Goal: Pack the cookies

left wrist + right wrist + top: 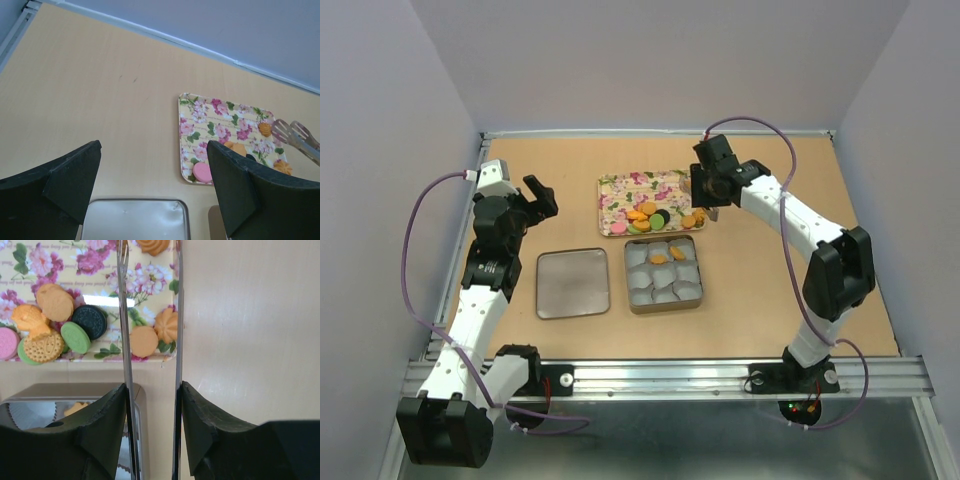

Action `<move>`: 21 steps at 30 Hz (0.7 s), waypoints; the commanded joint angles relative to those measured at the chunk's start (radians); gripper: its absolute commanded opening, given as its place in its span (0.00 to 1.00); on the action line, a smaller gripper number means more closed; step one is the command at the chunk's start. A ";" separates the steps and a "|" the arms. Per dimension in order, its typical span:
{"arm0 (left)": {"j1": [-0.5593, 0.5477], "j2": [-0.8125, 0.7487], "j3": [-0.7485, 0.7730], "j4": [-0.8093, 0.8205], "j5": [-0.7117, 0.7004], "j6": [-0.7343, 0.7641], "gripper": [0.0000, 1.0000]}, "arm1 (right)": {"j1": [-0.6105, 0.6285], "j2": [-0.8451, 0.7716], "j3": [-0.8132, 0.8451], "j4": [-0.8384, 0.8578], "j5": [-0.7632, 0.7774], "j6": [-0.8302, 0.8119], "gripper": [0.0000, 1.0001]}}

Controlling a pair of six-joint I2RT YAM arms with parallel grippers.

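Two cookies (144, 341) lie between my tongs (178, 340), centre frame; right gripper (152, 390) clenched on the tongs; an uneven squeeze could flick one off the tray (90, 265).

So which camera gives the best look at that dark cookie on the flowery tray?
The right wrist view: there the dark cookie is close, its patterned face clear. The top external view shows only a small dark spot on the floral tray. The left wrist view shows it only small and partly hidden.
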 commanded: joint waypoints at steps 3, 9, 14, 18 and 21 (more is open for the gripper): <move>-0.006 0.007 0.042 0.028 0.000 0.007 0.98 | -0.035 0.040 0.100 0.079 -0.054 -0.036 0.49; -0.006 0.019 0.047 0.029 0.003 0.004 0.98 | -0.035 0.083 0.116 0.089 -0.072 -0.039 0.49; -0.006 0.023 0.047 0.029 0.000 0.007 0.98 | -0.034 0.115 0.124 0.090 -0.071 -0.042 0.49; -0.006 0.021 0.045 0.028 0.000 0.006 0.98 | -0.034 0.128 0.126 0.089 -0.040 -0.045 0.49; -0.006 0.023 0.045 0.028 0.001 0.006 0.98 | -0.034 0.129 0.126 0.089 -0.028 -0.054 0.49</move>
